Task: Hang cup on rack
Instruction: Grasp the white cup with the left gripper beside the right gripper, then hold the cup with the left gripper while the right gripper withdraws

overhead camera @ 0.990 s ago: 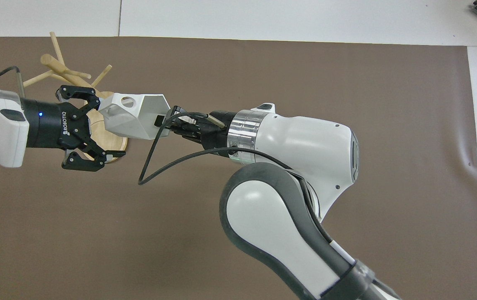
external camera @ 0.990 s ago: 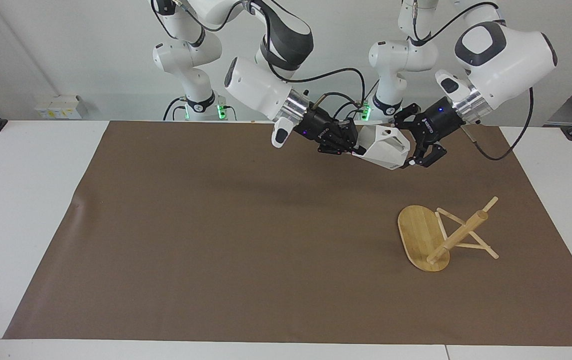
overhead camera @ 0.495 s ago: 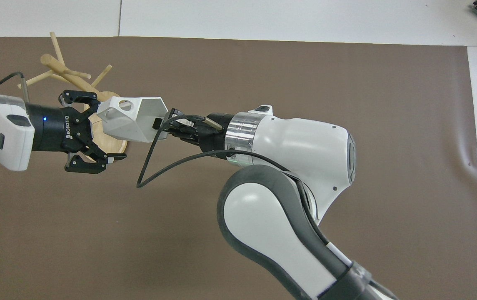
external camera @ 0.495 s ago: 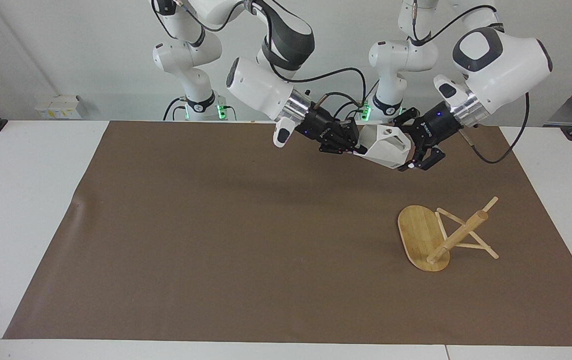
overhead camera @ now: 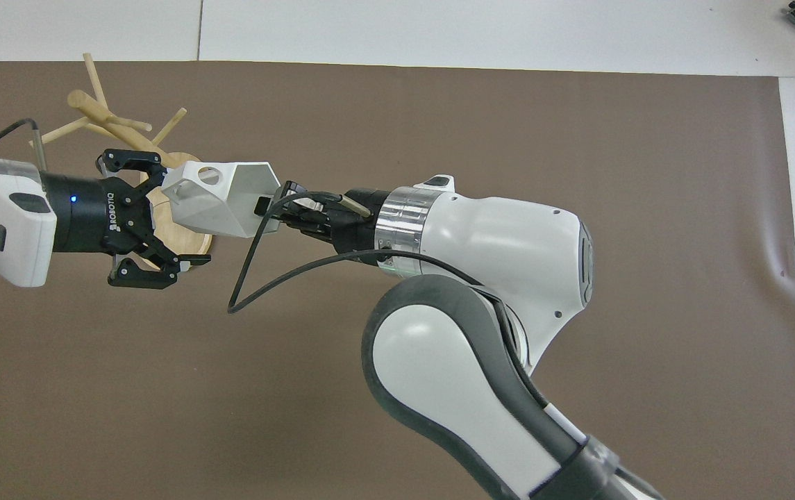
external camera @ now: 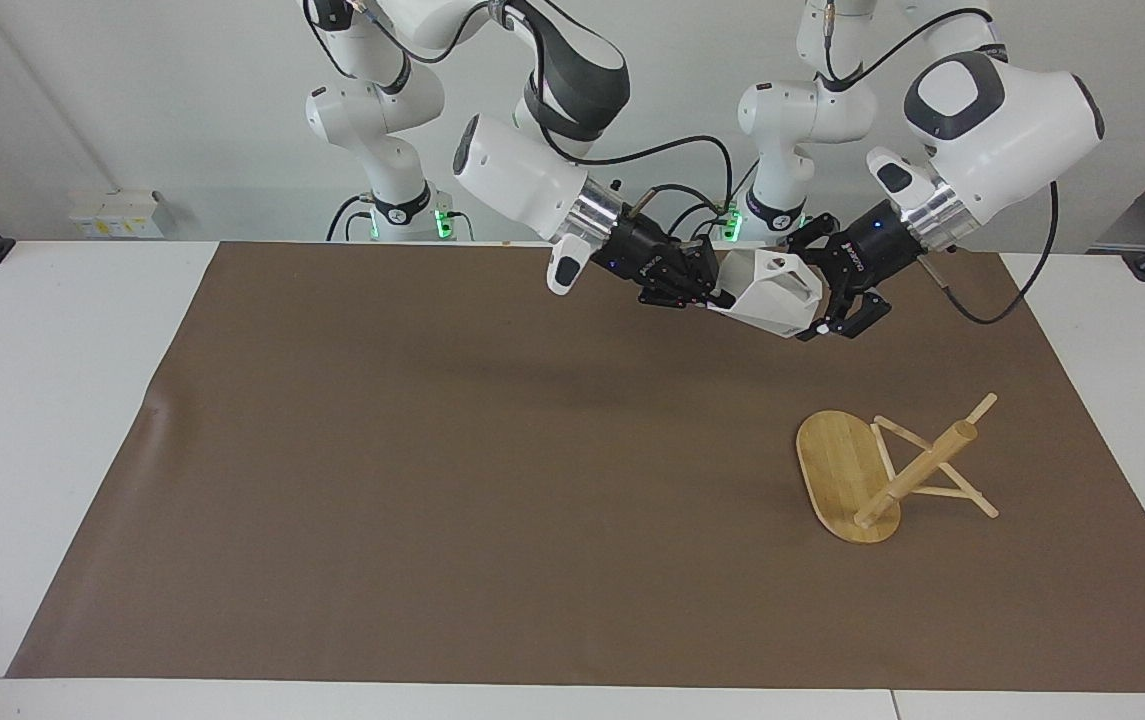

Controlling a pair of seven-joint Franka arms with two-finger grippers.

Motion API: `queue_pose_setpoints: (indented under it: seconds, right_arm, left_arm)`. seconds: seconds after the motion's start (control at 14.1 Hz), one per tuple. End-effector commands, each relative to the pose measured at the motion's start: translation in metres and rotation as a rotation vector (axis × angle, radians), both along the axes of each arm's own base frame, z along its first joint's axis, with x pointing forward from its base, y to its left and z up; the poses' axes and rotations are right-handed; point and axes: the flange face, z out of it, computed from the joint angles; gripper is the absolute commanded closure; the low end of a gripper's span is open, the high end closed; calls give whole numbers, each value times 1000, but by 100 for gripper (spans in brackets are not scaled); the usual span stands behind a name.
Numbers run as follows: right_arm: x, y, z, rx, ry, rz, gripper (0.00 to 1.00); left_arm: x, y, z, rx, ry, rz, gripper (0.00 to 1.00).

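Little is changed since the earlier frame. The cup (external camera: 770, 292), empty, is held aloft near the rack (external camera: 890, 468), grasped by right gripper (external camera: 710, 291) fingers; left gripper (external camera: 837, 296) fingers are spread around its base.

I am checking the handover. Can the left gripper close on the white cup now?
Probably yes. The left gripper is open at the base end of the cup, which the right gripper holds by its rim in the air; nothing stands between.

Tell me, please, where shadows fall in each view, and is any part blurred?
Facing view: a soft, wide shadow lies on the mat under the arms; the rack casts little shadow. Overhead view: shadows are faint, and the cup and rack look sharp; no glare.
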Motion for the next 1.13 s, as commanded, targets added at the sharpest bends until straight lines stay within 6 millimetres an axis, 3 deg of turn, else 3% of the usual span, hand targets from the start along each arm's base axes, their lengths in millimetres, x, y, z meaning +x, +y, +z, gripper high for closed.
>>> queue_pose_setpoints:
  seconds: [0.0,0.92,0.99,1.06]
  right_arm:
    - [-1,1,1,-1,3,0,100]
    - [-1,1,1,-1,5,-1,100]
    - [-1,1,1,-1,5,-1,100]
    - [-1,1,1,-1,5,-1,100]
  left_arm:
    - [-6,-1,0,-17,-36,9,0]
    - [-7,-14,4,-61,-38,11,0]
    - [-7,-14,5,-63,-37,11,23]
    - [-7,-15,6,-66,-37,11,53]
